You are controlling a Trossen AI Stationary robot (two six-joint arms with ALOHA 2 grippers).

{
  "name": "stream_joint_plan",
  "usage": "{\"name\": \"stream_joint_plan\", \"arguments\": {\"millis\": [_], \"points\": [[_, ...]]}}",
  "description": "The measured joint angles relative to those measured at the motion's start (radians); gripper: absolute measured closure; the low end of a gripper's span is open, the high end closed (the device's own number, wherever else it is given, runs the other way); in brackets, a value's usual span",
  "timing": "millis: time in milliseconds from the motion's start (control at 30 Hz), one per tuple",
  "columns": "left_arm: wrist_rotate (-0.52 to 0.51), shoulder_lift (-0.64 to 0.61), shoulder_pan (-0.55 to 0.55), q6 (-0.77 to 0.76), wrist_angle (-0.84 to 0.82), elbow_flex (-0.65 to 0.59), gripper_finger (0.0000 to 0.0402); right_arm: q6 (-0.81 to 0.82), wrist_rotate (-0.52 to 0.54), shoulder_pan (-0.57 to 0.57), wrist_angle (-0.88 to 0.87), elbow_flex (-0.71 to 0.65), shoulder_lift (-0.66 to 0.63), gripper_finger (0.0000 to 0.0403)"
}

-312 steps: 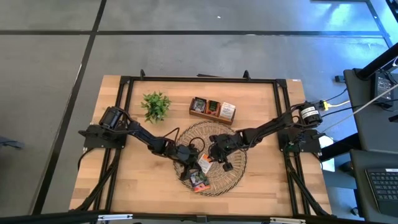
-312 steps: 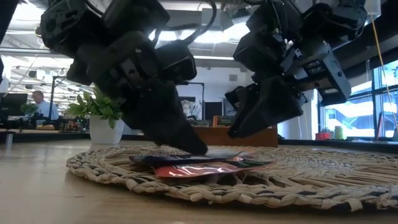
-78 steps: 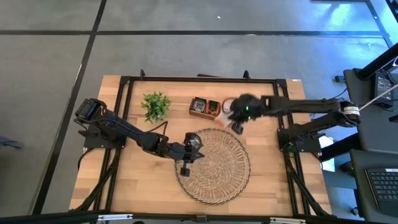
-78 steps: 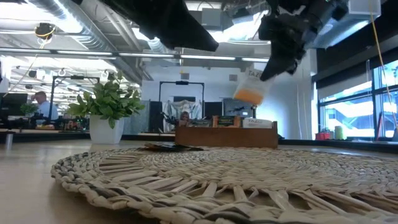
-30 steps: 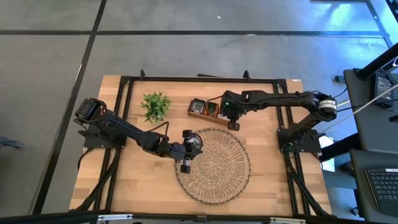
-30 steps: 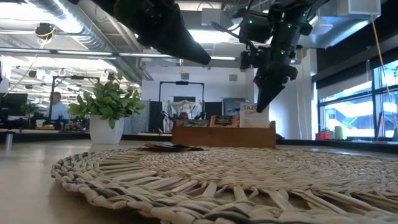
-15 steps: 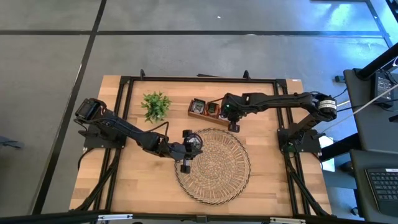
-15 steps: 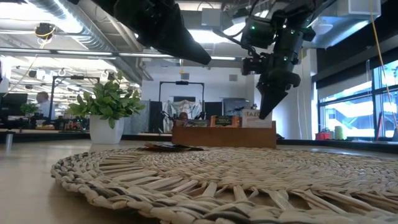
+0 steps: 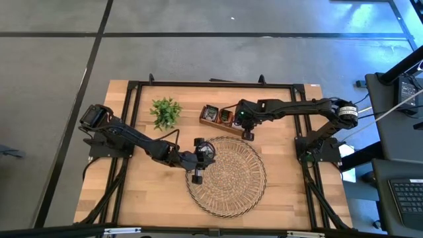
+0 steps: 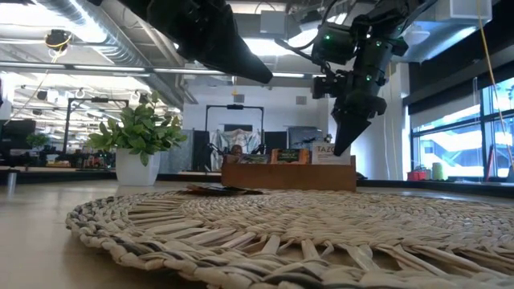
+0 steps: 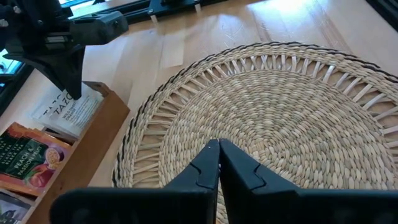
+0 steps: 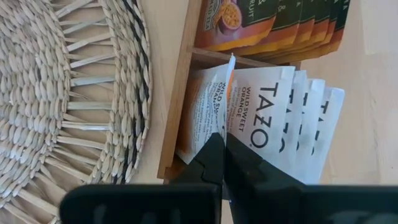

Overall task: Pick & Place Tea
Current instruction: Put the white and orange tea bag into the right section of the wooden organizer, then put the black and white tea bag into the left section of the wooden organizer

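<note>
The tea sachets stand in the brown wooden box (image 9: 225,116): white ones (image 12: 280,124) in its right compartment, dark and orange ones (image 12: 273,25) beside them. My right gripper (image 12: 223,142) is over that right compartment, shut on a white-and-orange sachet (image 12: 208,106) that stands at the front of the white stack. In the low view this gripper (image 10: 340,147) points down at the box (image 10: 289,172). My left gripper (image 11: 219,146) is shut and empty, hovering above the left part of the round woven tray (image 11: 280,118). My right gripper pinches the white-and-orange sachet by its upper edge (image 12: 229,93) between the two fingers. It comes from above, pointing down. The sachet stands upright with its lower part inside the box's right compartment, against the other white sachets.
The woven tray (image 9: 228,173) lies in the middle of the table, just in front of the box. A small green plant in a white pot (image 9: 165,112) stands left of the box. Black frame rails run along the table's edges.
My right gripper has risen a little and moved across to the box's right compartment, now shut, and the white-and-orange sachet is now in the compartment.
</note>
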Motion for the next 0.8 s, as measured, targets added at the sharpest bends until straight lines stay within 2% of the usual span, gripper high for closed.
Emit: {"name": "stream_joint_plan", "arguments": {"millis": [200,400,567,700,800], "points": [[0.000,0.000,0.000,0.000,0.000,0.000,0.0392,-0.026,0.001,0.000,0.000,0.000,0.000,0.0388],[0.000,0.000,0.000,0.000,0.000,0.000,0.0398,-0.025,0.007,0.000,-0.024,0.026,-0.002,0.0329],[0.005,0.000,0.000,-0.004,-0.002,0.000,0.0399,-0.019,0.087,0.000,-0.104,0.093,-0.017,0.0280],[0.010,0.000,0.000,-0.025,-0.012,0.000,0.0394,0.031,0.167,0.000,-0.145,0.152,-0.033,0.0265],[0.014,0.000,0.000,-0.048,-0.024,0.000,0.0394,0.055,0.112,0.003,-0.112,0.165,-0.047,0.0263]]}}
